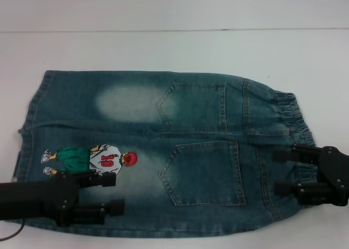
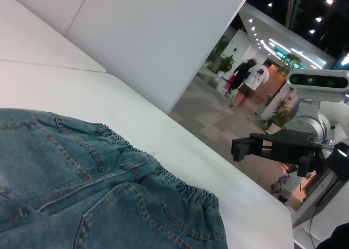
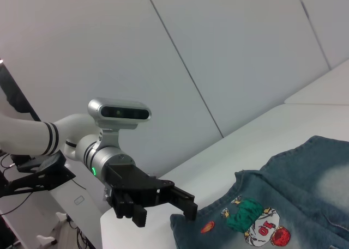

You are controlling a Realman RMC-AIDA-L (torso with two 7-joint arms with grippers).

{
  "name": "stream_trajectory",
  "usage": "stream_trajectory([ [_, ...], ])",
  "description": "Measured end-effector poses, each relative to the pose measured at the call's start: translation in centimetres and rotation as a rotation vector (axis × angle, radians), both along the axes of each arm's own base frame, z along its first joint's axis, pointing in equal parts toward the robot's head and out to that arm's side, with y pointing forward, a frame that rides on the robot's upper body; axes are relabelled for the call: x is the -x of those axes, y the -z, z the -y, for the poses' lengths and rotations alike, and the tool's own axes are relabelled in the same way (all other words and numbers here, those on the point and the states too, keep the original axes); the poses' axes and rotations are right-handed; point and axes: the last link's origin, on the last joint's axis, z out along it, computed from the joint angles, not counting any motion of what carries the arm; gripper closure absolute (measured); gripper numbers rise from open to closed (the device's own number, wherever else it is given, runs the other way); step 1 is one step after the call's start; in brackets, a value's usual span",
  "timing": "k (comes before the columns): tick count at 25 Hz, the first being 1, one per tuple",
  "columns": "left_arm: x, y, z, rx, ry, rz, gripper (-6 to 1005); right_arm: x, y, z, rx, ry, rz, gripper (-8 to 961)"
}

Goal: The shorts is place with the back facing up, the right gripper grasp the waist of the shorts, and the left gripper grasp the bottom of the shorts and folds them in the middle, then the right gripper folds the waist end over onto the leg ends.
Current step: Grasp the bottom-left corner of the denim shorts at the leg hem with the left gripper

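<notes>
The blue denim shorts (image 1: 163,151) lie flat on the white table, back pockets up. Their elastic waist (image 1: 292,115) is at the right and the leg ends (image 1: 32,118) at the left. A cartoon print (image 1: 92,157) marks the near leg. My left gripper (image 1: 112,193) is open over the near leg, just beside the print. My right gripper (image 1: 279,171) is open over the near part of the waist. The left wrist view shows the waist (image 2: 180,192) with the right gripper (image 2: 242,149) beyond it. The right wrist view shows the left gripper (image 3: 163,208) by the printed leg end (image 3: 251,219).
The white table (image 1: 163,47) stretches beyond the shorts to a white wall behind. In the left wrist view an open hall with people walking (image 2: 248,80) lies past the table's edge.
</notes>
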Motion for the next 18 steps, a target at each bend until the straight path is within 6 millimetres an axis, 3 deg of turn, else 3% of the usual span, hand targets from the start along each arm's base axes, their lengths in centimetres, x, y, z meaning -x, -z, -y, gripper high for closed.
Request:
stream_trajectory([
  [18,0.23,-0.05,-0.14,0.0,-0.027,-0.01,121,-0.27,-0.03,0.32,-0.001,0.016,-0.004,30],
])
